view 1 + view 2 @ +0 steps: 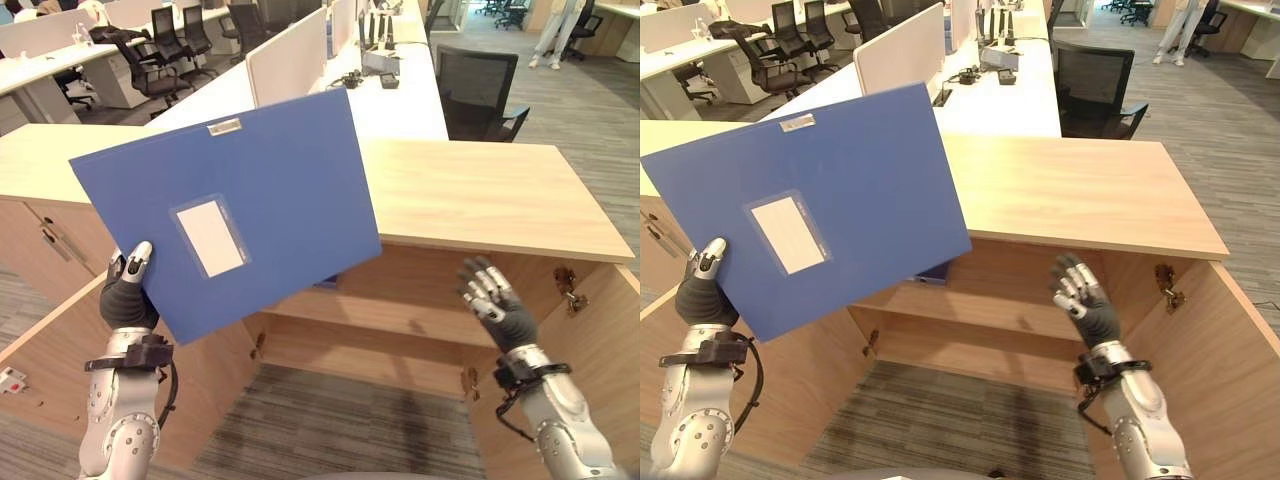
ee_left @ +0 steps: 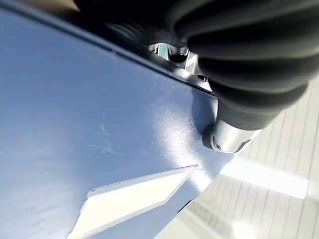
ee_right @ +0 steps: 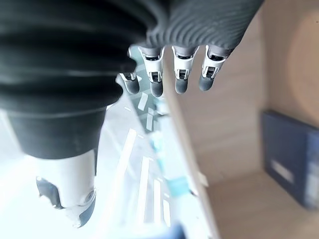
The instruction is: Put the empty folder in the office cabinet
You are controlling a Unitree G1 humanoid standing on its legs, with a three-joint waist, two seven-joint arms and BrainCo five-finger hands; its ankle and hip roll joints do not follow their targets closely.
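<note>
Left eye view: your left hand (image 1: 128,290) pinches the blue folder (image 1: 230,205) above the open cabinet (image 1: 480,210), right hand (image 1: 495,300) fingers spread empty; next, lower it onto the shelf (image 1: 400,318).

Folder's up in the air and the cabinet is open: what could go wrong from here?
1. The left hand pinches the folder by the middle of its left edge only; a panel that wide may swing or slip out.
2. The folder is tilted in front of the cabinet; its far corner might catch the top edge or the shelf going in.
3. The right hand is open and apart from the folder, so nothing backs up the grip.
</note>
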